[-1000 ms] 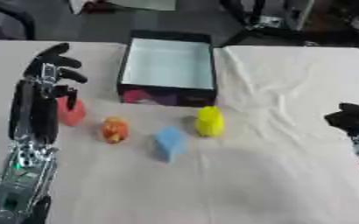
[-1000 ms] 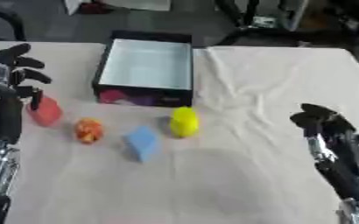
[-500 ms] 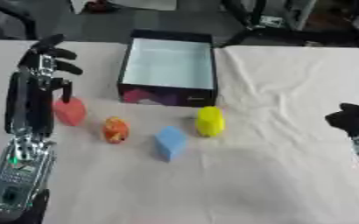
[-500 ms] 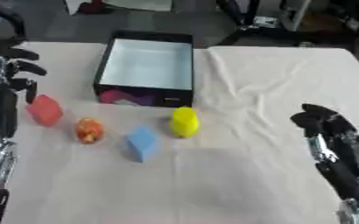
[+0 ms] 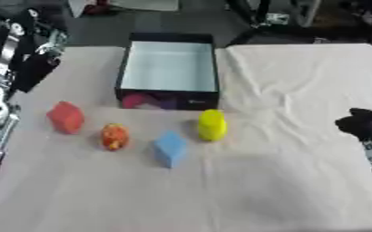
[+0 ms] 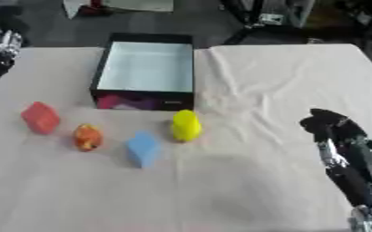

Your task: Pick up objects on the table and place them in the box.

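Several small things lie on the white cloth in front of the box: a red block [image 5: 65,117], an orange lump [image 5: 115,136], a blue block [image 5: 170,148] and a yellow piece [image 5: 211,124] standing upright. The dark box [image 5: 125,72] with its pale inside stands open behind them, nothing showing in it. My left hand [image 5: 32,50] hangs at the upper left, above and behind the red block, fingers relaxed and holding nothing. My right hand [image 6: 336,131] rests open at the right edge, far from the things.
The cloth [image 5: 300,81] is creased to the right of the box. Beyond the table's far edge are a dark floor and chair legs [image 5: 261,20]. Bare cloth stretches in front of the blocks.
My left hand has drawn back up and to the left, away from the red block, which stays on the cloth. The right hand has hardly moved.
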